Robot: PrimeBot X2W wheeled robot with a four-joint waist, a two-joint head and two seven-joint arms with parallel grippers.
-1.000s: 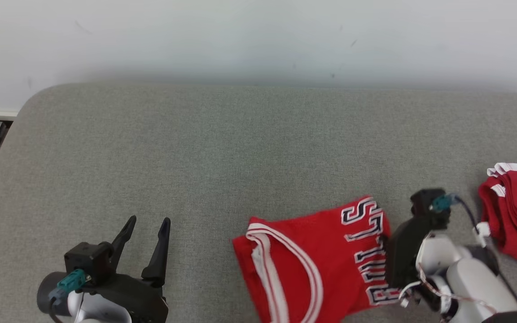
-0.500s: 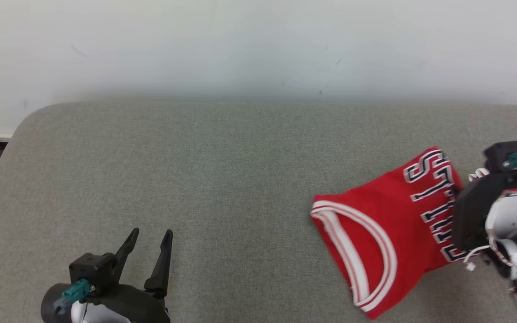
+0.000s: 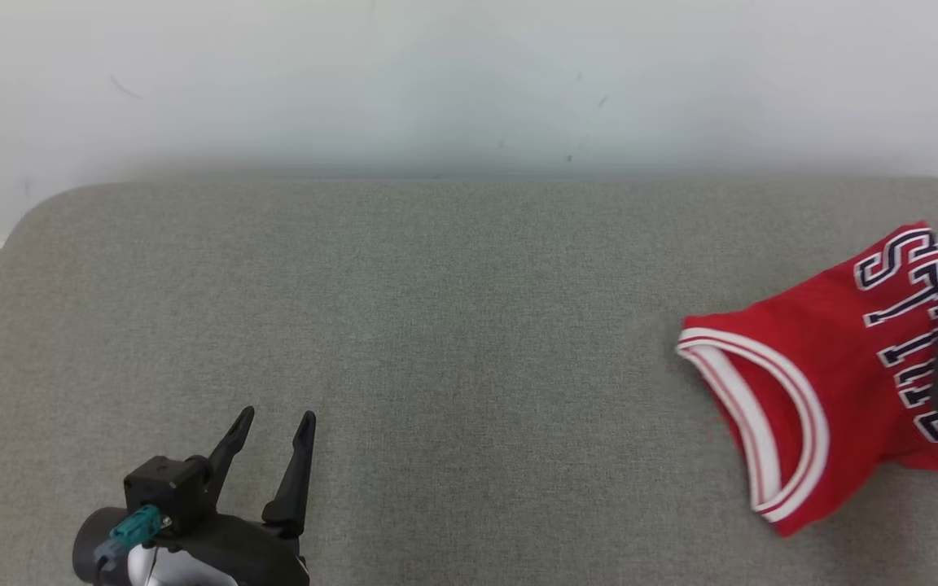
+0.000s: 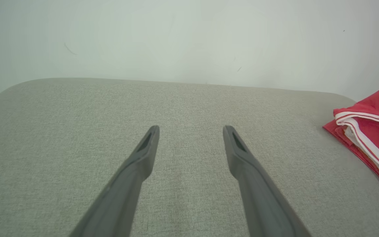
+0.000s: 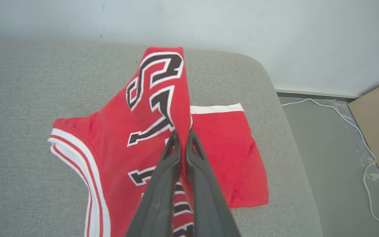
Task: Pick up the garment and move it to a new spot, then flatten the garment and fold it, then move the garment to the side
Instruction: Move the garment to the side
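The head view looks forward and down from high above the grey surface [image 3: 436, 309], facing the pale wall [image 3: 469, 81]. The left wrist view sits low over that surface, looking along the left claw [image 4: 191, 129] toward the same wall. The right wrist view looks closely down along the right claw [image 5: 183, 134] at the red jersey [image 5: 110, 131], which all three views share.

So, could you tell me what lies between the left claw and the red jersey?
Nothing: in the head view, the stretch of grey cushion between the open left claw and the red jersey is bare, and likewise in the left wrist view.
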